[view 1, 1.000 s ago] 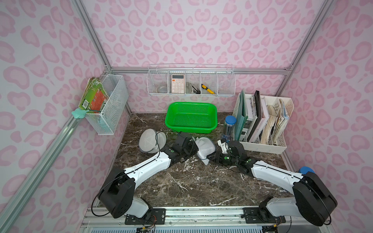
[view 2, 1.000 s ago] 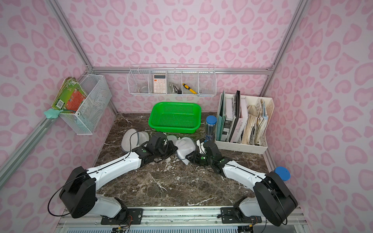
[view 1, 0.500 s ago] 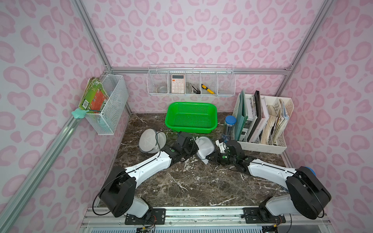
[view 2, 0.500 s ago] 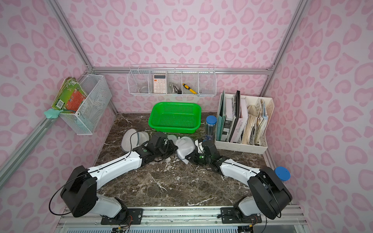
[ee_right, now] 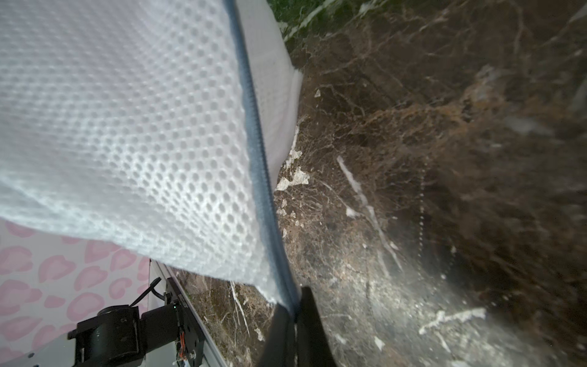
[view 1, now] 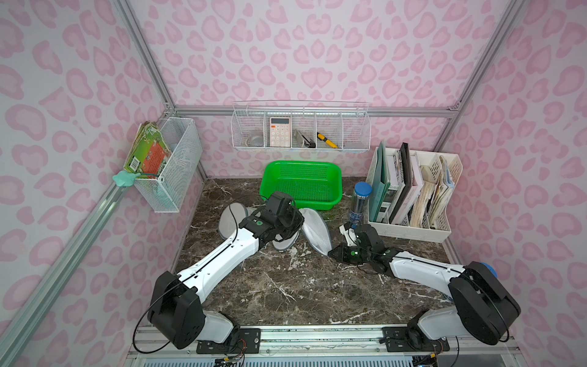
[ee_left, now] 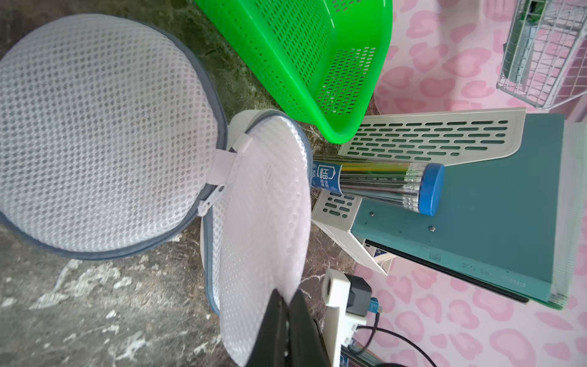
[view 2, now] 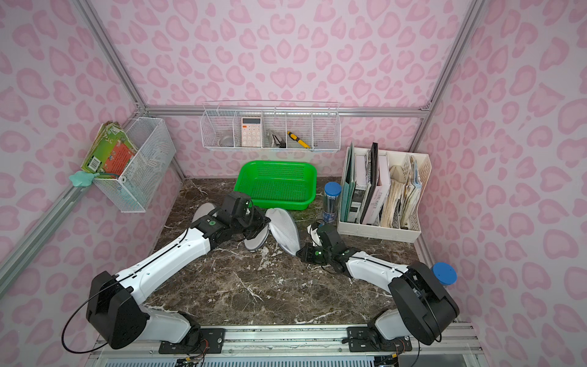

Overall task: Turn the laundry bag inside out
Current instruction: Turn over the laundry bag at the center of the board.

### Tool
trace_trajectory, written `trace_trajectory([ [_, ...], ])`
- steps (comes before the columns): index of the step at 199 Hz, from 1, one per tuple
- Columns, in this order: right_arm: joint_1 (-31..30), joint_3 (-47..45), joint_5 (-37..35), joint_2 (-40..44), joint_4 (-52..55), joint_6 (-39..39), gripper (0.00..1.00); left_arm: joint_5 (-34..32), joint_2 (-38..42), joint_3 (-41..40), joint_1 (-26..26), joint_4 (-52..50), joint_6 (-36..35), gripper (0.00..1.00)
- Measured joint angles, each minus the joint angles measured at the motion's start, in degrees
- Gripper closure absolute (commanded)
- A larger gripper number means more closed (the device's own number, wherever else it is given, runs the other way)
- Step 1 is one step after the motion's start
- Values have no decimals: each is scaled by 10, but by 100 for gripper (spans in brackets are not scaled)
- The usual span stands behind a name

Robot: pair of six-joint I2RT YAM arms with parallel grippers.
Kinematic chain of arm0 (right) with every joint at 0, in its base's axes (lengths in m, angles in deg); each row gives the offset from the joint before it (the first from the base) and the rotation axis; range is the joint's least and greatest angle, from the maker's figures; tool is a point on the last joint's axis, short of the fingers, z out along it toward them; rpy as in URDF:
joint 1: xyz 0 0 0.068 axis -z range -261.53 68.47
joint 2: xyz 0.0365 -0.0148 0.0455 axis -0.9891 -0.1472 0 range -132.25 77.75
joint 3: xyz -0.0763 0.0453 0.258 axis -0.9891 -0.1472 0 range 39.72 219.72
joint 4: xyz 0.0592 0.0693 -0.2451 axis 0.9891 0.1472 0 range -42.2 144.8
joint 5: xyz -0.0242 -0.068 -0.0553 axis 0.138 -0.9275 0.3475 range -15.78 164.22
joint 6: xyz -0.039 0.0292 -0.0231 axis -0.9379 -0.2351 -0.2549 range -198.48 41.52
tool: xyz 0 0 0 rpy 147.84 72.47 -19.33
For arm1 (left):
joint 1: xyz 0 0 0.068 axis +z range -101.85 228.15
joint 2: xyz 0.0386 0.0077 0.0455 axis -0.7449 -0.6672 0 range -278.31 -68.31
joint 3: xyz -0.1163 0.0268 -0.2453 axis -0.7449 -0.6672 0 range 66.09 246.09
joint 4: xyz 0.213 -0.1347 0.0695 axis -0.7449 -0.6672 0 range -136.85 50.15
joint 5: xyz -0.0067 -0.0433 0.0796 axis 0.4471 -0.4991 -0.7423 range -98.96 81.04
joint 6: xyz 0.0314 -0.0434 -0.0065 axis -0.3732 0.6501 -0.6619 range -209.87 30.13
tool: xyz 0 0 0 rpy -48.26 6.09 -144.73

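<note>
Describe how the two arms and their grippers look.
Both the left arm and the right arm have white tapered links between bulky black rounded joints, with a small green light near each wrist. A thin black cable loops beside the left arm's base joint. The left gripper and right gripper have slim black fingers.

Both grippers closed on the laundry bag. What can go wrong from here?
1. The right gripper pinches only the thin zipper edge of the laundry bag; it could slip once pulling starts.
2. The pencil tube stands upright close beside the bag; a sideways tug might topple it.
</note>
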Motion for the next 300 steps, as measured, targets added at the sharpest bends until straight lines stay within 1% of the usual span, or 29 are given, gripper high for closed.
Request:
trace_trajectory([
  [38, 39, -8, -2, -4, -15, -48, 100, 56, 33, -25, 30, -18, 40, 100],
  [59, 50, 1, -3, 5, -3, -76, 100, 80, 38, -26, 35, -22, 41, 100],
  [64, 51, 4, -3, 9, 1, -84, 94, 83, 38, -25, 36, -22, 40, 100],
  [82, 52, 13, -5, 27, 28, -98, 66, 90, 32, -20, 38, -23, 38, 100],
  [93, 55, 17, -18, 44, 48, -108, 56, 85, 31, -18, 39, -23, 38, 100],
  [134, 76, 11, -58, 120, 106, -131, 40, 73, 31, -1, 40, -31, 23, 100],
  [144, 85, 2, -70, 137, 118, -136, 38, 66, 30, 9, 40, -33, 19, 100],
  [158, 99, -15, -86, 161, 135, -138, 29, 67, 22, 26, 40, -34, 9, 100],
  [171, 111, -31, -99, 185, 149, -138, 26, 73, 9, 45, 40, -32, 4, 100],
  [188, 128, -49, -112, 214, 159, -136, 16, 86, -9, 66, 35, -25, -2, 100],
  [195, 136, -54, -116, 225, 162, -136, 3, 93, -17, 76, 31, -22, -4, 100],
  [197, 139, -55, -118, 228, 163, -136, 2, 96, -21, 81, 28, -21, -5, 100],
  [237, 182, -57, -132, 251, 177, -140, 1, 170, -101, 195, -17, 35, 1, 100],
  [247, 190, -54, -132, 251, 180, -143, 1, 188, -109, 223, -29, 51, 5, 100],
  [260, 197, -49, -132, 250, 183, -147, 1, 207, -106, 234, -38, 79, 7, 100],
  [268, 200, -46, -133, 248, 184, -152, 1, 224, -94, 221, -39, 99, 8, 100],
  [276, 202, -43, -135, 245, 187, -154, 1, 228, -78, 190, -37, 126, 10, 100],
  [300, 202, -37, -136, 238, 191, -164, 1, 235, -31, 47, -19, 189, 23, 100],
])
